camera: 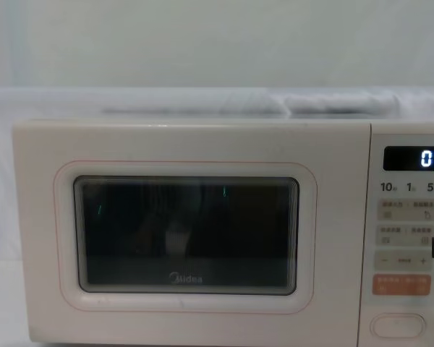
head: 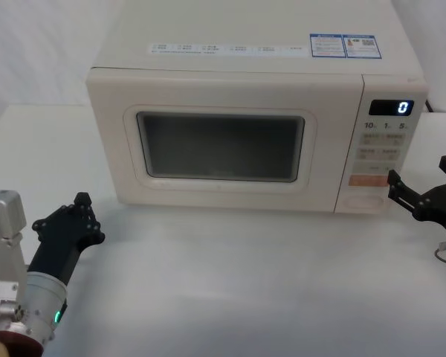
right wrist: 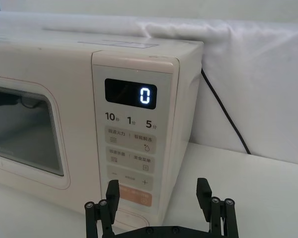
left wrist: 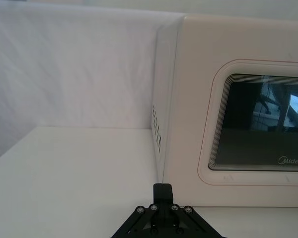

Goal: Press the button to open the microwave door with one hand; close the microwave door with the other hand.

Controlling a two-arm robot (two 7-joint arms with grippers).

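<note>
Head view puts my left gripper (head: 80, 212) low on the table (head: 230, 282), in front of the microwave's left corner and clear of it; its fingers sit together, and I judge it waits there because the door's free edge will swing out toward this side, so this arm is the one placed to push it back. From its wrist camera the same corner stands just ahead of the fingertip, with the microwave door (left wrist: 238, 124) stretching away beyond it. That door lies flush and closed, its dark window (camera: 188, 231) and grey logo facing me squarely. Farther right is the control panel (head: 383, 152), its display showing a zero, with the orange key (camera: 401, 284) below the small pads and the button (camera: 398, 325) at the very bottom. My right gripper (right wrist: 159, 193) hangs near the panel's right edge with its jaws spread wide, holding nothing. One fingertip (right wrist: 112, 189) sits in front of the orange key, not clearly touching, so the button is lower than the jaws, and I would need to drop before pressing.
</note>
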